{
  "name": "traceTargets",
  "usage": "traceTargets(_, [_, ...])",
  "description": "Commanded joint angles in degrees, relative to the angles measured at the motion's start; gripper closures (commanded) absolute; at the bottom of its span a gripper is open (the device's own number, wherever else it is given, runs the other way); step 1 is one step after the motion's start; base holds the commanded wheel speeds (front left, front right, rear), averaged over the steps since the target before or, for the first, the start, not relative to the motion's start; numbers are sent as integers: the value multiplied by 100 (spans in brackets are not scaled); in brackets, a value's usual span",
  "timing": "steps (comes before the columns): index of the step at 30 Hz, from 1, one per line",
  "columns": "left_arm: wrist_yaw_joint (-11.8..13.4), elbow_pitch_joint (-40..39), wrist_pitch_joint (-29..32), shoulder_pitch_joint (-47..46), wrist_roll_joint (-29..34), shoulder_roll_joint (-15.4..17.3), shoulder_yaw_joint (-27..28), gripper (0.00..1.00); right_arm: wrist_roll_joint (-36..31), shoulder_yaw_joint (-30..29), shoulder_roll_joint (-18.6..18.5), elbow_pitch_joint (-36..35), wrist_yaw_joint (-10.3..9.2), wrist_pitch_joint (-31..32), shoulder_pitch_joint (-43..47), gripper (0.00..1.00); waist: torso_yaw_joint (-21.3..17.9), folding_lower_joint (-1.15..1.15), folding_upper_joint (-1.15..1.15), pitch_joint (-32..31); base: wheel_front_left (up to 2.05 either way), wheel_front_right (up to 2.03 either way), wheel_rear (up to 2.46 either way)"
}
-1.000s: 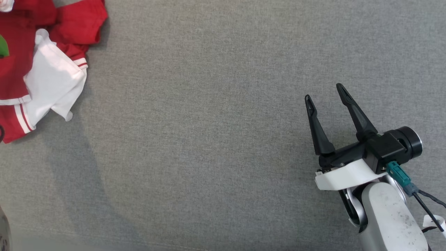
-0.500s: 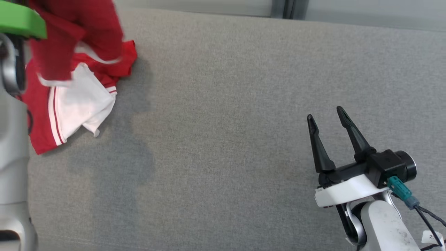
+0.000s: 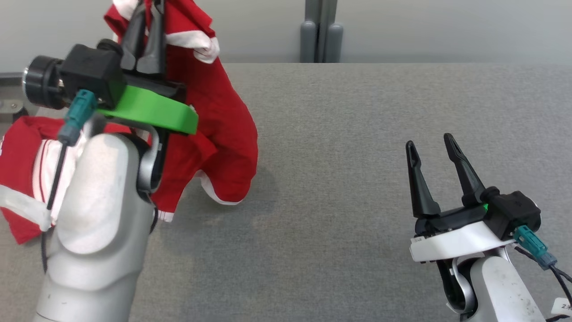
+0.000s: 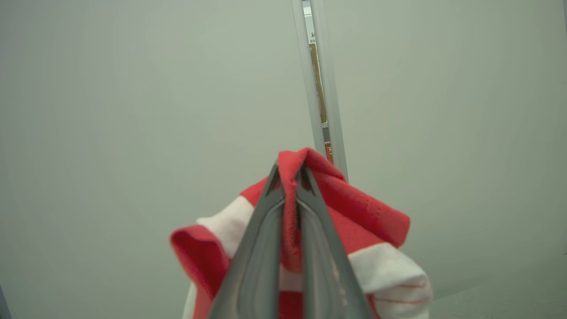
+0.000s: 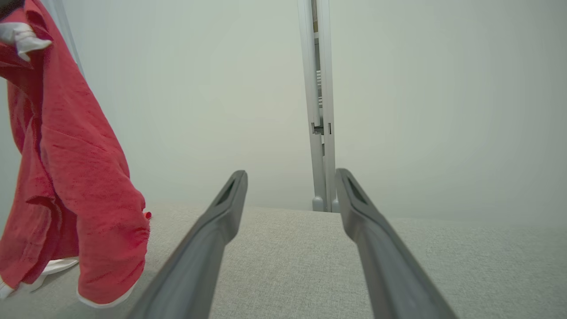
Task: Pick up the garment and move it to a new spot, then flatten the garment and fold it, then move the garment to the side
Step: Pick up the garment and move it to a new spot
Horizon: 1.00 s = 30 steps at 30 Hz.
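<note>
Red-and-white garment is hanging long and vertical from the left claw, which is pinching its top fold, hem hanging clear of the counter; the right claw is gaping empty, well apart to the right.

no legible text, labels or numbers
</note>
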Motion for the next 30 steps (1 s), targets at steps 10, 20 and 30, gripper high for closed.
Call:
traceTargets(10, [354, 464, -220, -31, -367, -579, -741, 100, 177, 248, -9, -59, -6, -18, -323, 0, -1779, 0, -1, 302, 0, 0, 0])
traceTargets(20, [1170, 1618, -568, -566, -1640, -600, -2153, 0, 488, 394, -5, -100, -6, -18, -429, 0, -2748, 0, -1, 735, 0, 0, 0])
traceTargets(30, [1355, 1774, -609, -772, -2100, -596, -2987, 0, 365, 322, -4, -88, -6, -18, -375, 0, -2181, 0, -1, 704, 0, 0, 0])
